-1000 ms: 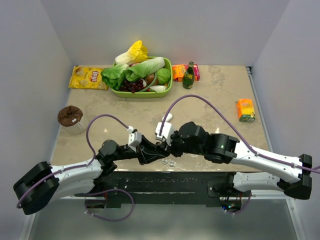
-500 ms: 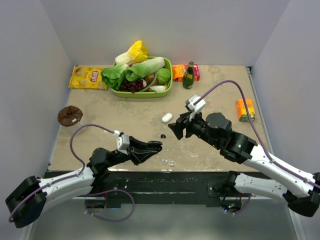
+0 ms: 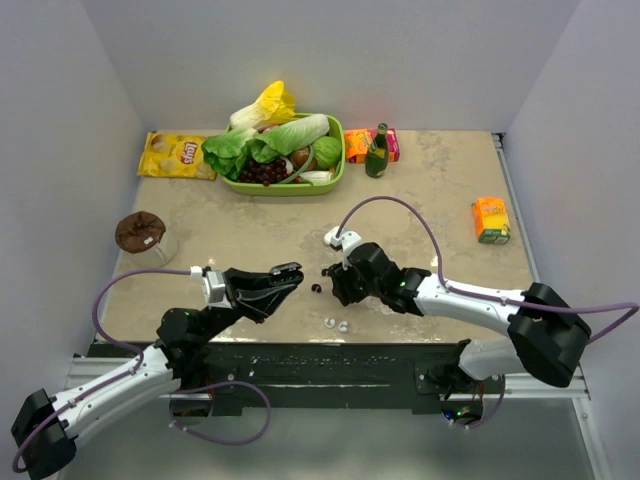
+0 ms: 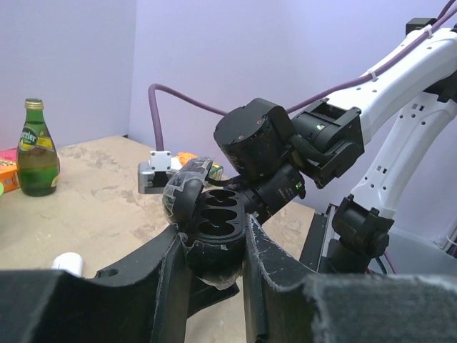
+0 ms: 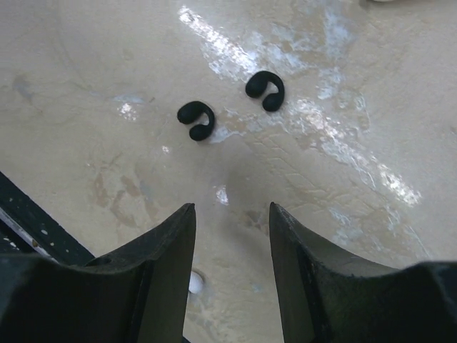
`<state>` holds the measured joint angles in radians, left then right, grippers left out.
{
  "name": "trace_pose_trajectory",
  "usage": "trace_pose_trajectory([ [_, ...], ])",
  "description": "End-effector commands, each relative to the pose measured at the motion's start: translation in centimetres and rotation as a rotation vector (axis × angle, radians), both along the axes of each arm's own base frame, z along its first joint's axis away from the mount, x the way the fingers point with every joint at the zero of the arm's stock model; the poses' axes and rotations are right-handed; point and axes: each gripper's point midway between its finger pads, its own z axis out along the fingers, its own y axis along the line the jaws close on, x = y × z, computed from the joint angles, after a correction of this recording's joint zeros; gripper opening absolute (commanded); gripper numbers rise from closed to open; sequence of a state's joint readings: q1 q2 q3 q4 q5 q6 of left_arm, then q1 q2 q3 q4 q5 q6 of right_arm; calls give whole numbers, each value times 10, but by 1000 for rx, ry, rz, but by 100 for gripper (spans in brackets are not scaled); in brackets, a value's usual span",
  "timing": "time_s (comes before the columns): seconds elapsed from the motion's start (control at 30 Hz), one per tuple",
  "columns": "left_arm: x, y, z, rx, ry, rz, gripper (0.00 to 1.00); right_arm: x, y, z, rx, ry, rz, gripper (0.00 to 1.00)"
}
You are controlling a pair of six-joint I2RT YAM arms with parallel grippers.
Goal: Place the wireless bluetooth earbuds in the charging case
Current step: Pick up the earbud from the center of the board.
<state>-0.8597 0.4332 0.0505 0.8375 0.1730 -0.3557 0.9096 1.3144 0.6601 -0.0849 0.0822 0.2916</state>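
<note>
Left gripper [image 3: 281, 277] is grasping the open black case [image 4: 216, 223]; right gripper [image 5: 230, 209] is hovering released; a black bud [image 5: 196, 119] is lying at its 11 o'clock, a second bud [image 5: 265, 90] at 1 o'clock.

Green basket [image 3: 285, 189] of lettuce [image 3: 295, 133], grapes [image 3: 263, 172] | yellow chip bag [image 3: 176, 155] beside it | green bottle [image 3: 377, 152] | orange carton [image 3: 491, 220] at right

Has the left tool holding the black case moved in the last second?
Yes. The left tool, shut on the black case, has drawn back leftward, away from the whitish earbuds, which stayed put.
</note>
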Motion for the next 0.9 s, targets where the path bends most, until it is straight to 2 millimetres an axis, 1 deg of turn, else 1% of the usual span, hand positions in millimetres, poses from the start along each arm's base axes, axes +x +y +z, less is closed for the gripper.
trace_pose_trajectory([
  [0.0, 3, 3, -67, 99, 77, 24, 0, 13, 42, 27, 140, -51, 71, 48],
  [0.03, 2, 3, -66, 98, 74, 20, 0, 15, 45, 27, 139, -52, 72, 48],
  [0.13, 1, 2, -66, 105, 71, 16, 0, 15, 51, 16, 127, -32, 90, 46],
  [0.2, 0, 2, -65, 104, 68, 11, 0, 19, 52, 14, 124, -39, 80, 45],
  [0.23, 0, 3, -65, 104, 69, 13, 0, 21, 54, 8, 112, -32, 79, 45],
  [0.3, 0, 3, -65, 106, 68, 13, 0, 23, 57, 6, 112, -30, 78, 42],
  [0.33, 0, 3, -65, 110, 70, 13, 0, 26, 56, 0, 95, -27, 65, 40],
  [0.37, 0, 3, -65, 111, 69, 15, 0, 28, 57, 0, 96, -30, 54, 34],
  [0.47, 0, 4, -66, 113, 70, 20, 0, 30, 56, -5, 94, -25, 31, 26],
  [0.67, 1, 5, -66, 113, 72, 25, 0, 30, 56, -18, 67, -2, 30, 18],
  [0.87, 0, 4, -68, 118, 74, 18, 0, 31, 60, -26, 60, 11, 40, 13],
])
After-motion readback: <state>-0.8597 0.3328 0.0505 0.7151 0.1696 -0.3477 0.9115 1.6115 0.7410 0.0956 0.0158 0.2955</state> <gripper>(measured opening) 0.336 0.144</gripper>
